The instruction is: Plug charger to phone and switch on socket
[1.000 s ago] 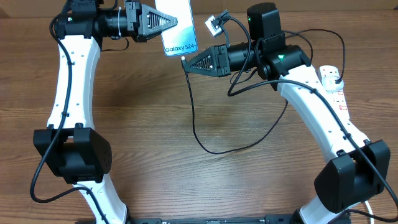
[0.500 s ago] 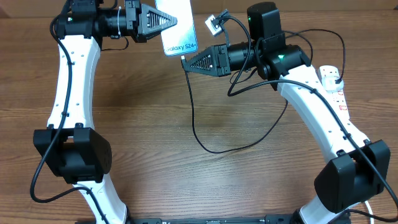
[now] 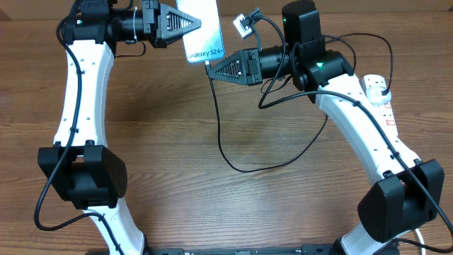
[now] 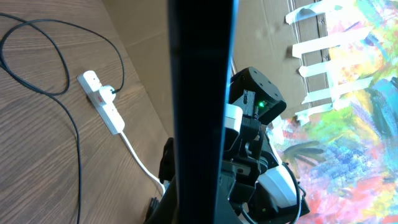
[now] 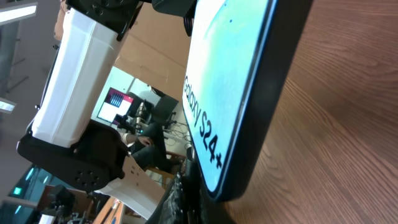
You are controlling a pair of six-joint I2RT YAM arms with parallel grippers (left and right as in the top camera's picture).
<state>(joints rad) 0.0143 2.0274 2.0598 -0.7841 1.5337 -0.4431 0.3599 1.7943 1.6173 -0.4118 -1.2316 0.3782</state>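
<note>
Item, left claw (image 3: 199, 26): clamped on the phone (image 3: 209, 41) at its long edge, holding it screen up and, as we judge, clear of the table (image 3: 163, 142); no shift over the last second. Item, right claw (image 3: 210, 69): closed on the connector end of the charger (image 3: 220, 134), whose black cable drops from its tips and loops back behind it across the wood. Change noted: this claw has crept slightly up toward the phone's short edge by the "Galaxy S24" lettering, so its tips now sit touching or just short of that edge (the port itself is hidden from us). We judge that insertion is under way but not confirmed. Item, socket (image 3: 383, 95): well behind the right claw, beside its arm, with a white plug seated in it; the switch setting is unreadable.
</note>
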